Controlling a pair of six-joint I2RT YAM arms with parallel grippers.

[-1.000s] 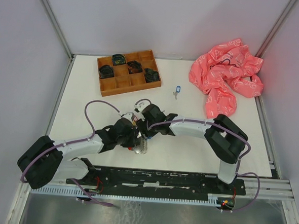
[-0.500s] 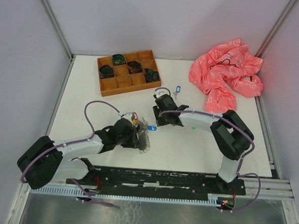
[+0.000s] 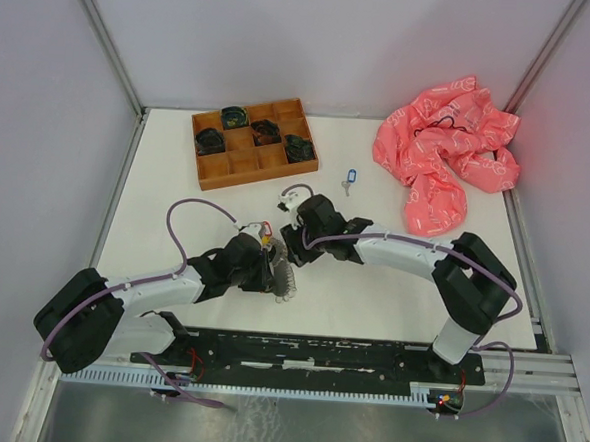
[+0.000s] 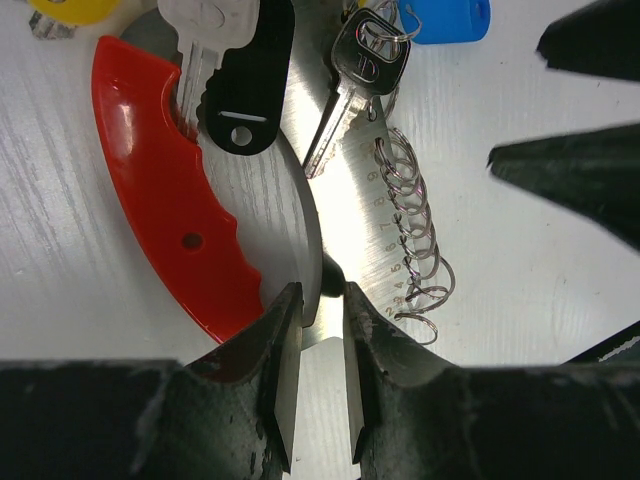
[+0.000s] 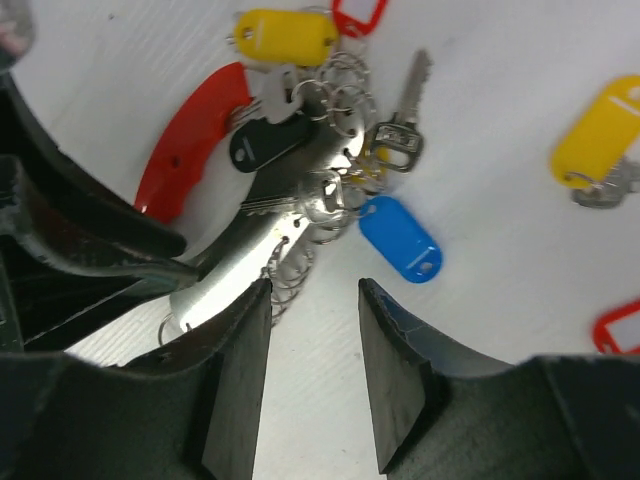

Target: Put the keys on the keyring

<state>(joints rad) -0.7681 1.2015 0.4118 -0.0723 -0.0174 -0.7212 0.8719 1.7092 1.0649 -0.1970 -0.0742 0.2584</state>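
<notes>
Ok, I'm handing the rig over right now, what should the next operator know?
Left gripper: shut on the metal plate, small rings lying along it.
Right gripper: open, empty, close to the blue-tagged key.
Done: cannot tell which keys are threaded.
Left: yellow-tagged key lies apart; second blue-tagged key sits near the wooden tray.

- Your top view looks down from above and behind the arm bases, far enough back to take in the whole worktop (image 3: 391,287).
- Your left wrist view sits just behind the left hand (image 4: 318,295), pressed close over the red-handled metal blade (image 4: 290,230).
- Your right wrist view looks down past the right hand (image 5: 313,290) from slightly further off.
- Both wrist views share the blade and the blue tag (image 5: 400,238), from opposite sides.
</notes>
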